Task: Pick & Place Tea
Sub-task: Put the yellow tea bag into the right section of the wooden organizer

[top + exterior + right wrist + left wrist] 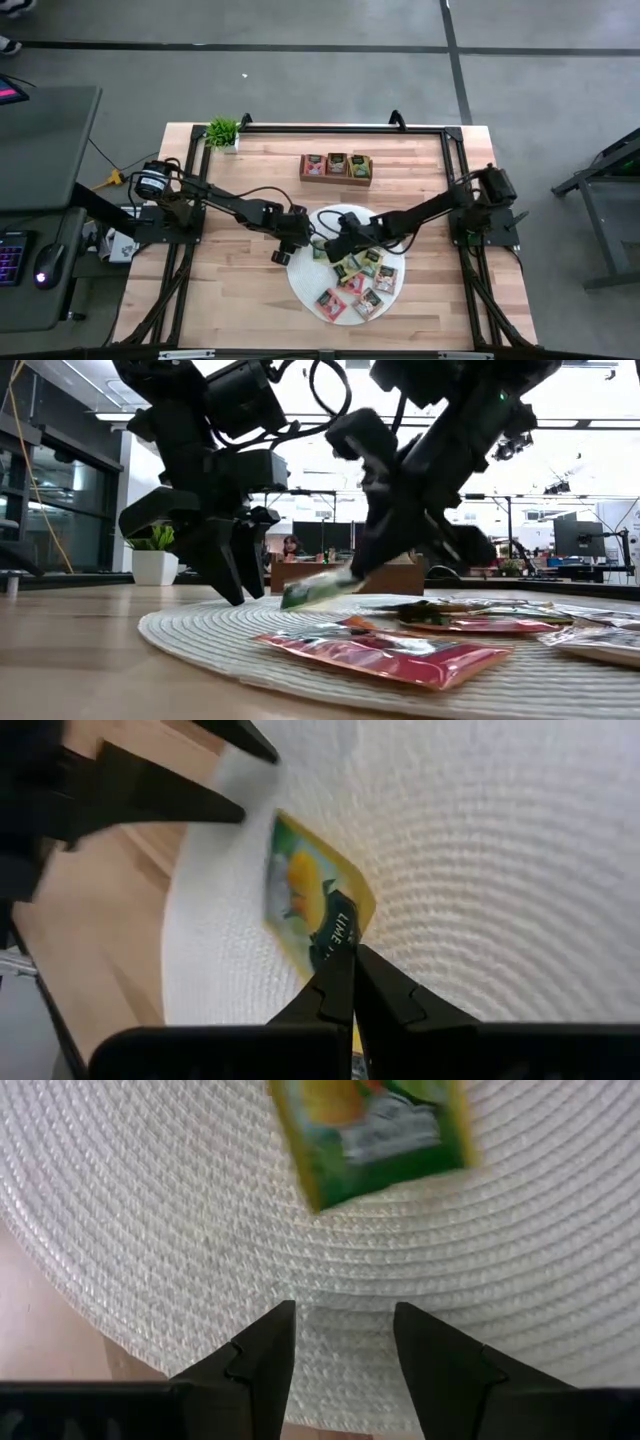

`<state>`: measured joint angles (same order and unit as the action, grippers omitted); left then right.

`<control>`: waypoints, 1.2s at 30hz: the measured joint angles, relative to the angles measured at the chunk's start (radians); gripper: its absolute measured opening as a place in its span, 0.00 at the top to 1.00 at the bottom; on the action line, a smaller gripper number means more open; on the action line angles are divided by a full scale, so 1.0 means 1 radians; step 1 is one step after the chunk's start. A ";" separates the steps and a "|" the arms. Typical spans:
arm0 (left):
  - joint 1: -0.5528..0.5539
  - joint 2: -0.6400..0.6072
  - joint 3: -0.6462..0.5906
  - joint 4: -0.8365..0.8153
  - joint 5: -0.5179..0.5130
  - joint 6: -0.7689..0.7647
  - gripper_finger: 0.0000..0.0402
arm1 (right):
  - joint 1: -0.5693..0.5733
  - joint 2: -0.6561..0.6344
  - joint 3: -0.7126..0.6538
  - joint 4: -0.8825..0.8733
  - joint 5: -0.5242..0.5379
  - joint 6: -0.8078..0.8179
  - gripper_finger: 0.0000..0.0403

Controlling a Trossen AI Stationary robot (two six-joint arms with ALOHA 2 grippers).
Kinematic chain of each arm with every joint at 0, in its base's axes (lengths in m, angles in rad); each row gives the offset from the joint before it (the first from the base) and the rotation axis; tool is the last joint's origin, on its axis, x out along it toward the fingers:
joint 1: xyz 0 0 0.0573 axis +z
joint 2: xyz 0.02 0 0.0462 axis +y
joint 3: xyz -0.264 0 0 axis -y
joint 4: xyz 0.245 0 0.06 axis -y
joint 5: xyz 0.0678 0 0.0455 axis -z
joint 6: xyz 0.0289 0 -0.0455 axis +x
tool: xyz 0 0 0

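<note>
**Right pincer nipped a green packet above the mat**

The right pincer (345, 982) was pressed together on one corner of a green packet (310, 900), its two fingers meeting with only the wrapper's edge between them. In the low view the packet (318, 590) hung just clear of the mat (200, 635), tilted, with its gripped end higher and its free end dipping toward the left pincer. From the right wrist, the packet stretched away from the fingertips, its lemon picture and printed band facing the camera; it was nearly square, so no long axis could be told.

The left pincer (343, 1342) stood partly open and held nothing, fingers pointing down at the mat's edge near the bare desk (220, 290). The green packet (372, 1132) lay just ahead of its fingertips, apart from them, one corner turned toward the gap between the fingers.

From above, both pincers met over the far-left part of the mat (312, 290). The other packets (362, 282) lay scattered flat on the mat on the right arm's side, red and pink ones nearest the low camera (385, 652). The tray (336, 168) sat well apart toward the desk's far edge, with packets standing in its compartments.
</note>
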<state>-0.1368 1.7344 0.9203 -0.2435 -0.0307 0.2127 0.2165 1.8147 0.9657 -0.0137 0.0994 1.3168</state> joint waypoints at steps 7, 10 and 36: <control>0.000 0.000 0.002 -0.004 0.000 -0.004 0.58 | -0.035 -0.153 0.000 -0.107 0.000 -0.137 1.00; 0.000 -0.001 0.002 -0.008 -0.002 -0.008 0.58 | -0.057 -0.244 0.000 -0.207 -0.003 -0.198 1.00; 0.000 -0.001 0.002 0.017 -0.007 -0.201 0.58 | -0.646 -0.512 0.433 -1.115 -0.159 -1.164 1.00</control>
<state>-0.1368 1.7332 0.9218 -0.2267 -0.0380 0.0118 -0.4293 1.3029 1.3985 -1.1289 -0.0591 0.1529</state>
